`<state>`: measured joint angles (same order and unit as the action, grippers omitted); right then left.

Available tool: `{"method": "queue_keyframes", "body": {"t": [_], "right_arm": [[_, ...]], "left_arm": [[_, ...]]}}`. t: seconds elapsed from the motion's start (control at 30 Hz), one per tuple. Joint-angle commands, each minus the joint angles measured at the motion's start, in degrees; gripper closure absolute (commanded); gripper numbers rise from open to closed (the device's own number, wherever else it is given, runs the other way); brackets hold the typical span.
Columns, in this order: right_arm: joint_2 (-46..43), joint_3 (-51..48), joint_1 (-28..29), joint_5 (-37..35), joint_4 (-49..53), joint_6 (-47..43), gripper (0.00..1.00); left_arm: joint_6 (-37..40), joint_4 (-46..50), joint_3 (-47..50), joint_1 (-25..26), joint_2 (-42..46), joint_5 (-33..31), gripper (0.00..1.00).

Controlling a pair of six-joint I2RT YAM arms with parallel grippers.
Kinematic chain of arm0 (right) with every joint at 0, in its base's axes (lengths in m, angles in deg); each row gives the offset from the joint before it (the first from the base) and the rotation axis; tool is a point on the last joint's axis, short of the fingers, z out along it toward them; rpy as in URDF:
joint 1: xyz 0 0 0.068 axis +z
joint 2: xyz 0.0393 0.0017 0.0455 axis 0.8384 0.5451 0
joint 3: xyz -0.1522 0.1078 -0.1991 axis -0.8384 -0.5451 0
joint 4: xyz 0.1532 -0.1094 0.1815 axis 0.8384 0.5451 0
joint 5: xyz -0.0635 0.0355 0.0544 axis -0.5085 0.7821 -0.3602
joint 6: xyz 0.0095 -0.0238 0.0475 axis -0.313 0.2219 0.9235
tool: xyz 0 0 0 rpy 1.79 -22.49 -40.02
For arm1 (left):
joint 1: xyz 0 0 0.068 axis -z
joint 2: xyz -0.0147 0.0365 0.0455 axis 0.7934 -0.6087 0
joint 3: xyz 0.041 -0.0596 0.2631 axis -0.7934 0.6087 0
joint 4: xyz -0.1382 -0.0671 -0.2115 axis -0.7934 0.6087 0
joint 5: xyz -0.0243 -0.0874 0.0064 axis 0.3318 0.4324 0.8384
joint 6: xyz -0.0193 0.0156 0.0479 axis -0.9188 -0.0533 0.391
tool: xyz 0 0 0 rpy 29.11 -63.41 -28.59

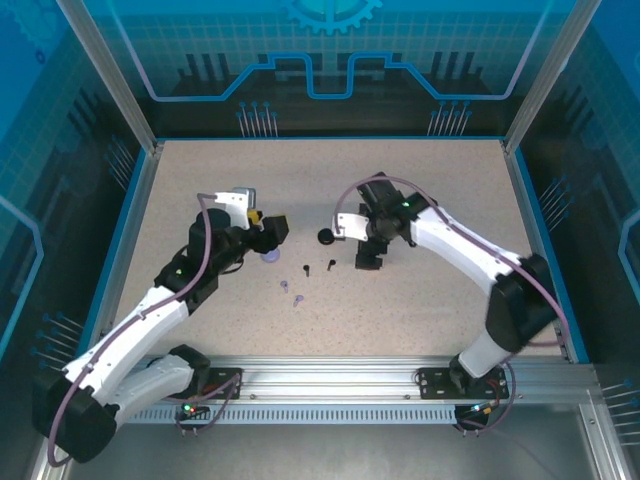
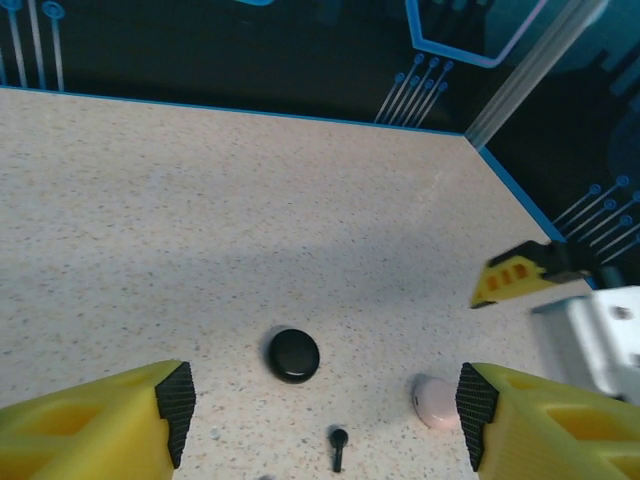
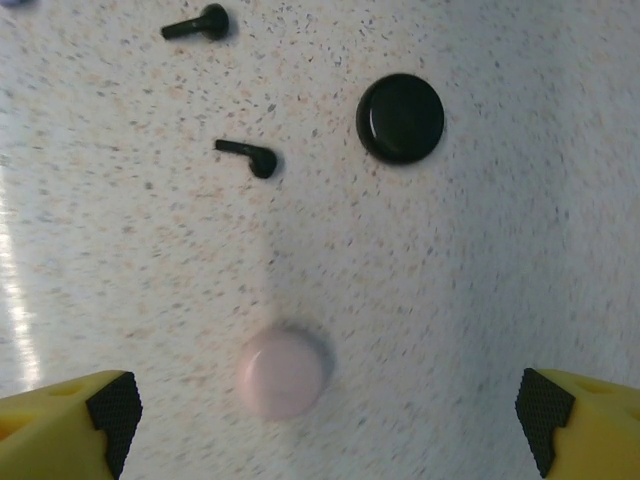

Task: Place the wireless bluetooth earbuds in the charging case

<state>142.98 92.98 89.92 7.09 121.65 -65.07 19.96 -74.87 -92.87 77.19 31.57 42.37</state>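
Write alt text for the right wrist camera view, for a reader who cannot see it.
A pale pink round case lies on a speckled table, between two yellow fingers standing wide apart at the bottom corners. Farther up lie a black round case and two small black earbuds, all apart from one another.
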Motion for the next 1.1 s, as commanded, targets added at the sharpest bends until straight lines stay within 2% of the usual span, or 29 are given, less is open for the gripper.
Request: {"method": "queue_keyframes", "body": {"t": [0.0, 0.33, 0.5, 0.97, 1.07], "right_arm": [[7.2, 6.8, -0.4, 2.1, 3.3, -11.4, 0.00], [23.8, 21.3, 0.1, 2.6, 2.8, -17.8, 0.00], [30.7, 28.9, 0.3, 2.0, 6.0, -19.2, 0.07], [42.0, 39.2, 1.2, 1.5, 10.2, -21.9, 0.15], [44.0, 41.5, 1.4, 1.4, 12.3, -22.2, 0.19]], "left_arm": [[0.0, 1.7, 2.0, -1.6, 3.2, -2.2, 0.26], [2.4, 6.5, 3.2, -3.6, 9.2, -4.7, 0.22], [2.8, 6.7, 4.0, -4.5, 10.2, -5.0, 0.22], [3.9, 6.8, 4.6, -5.8, 10.0, -5.9, 0.18], [4.0, 6.9, 4.7, -6.0, 9.9, -6.1, 0.17]]}}
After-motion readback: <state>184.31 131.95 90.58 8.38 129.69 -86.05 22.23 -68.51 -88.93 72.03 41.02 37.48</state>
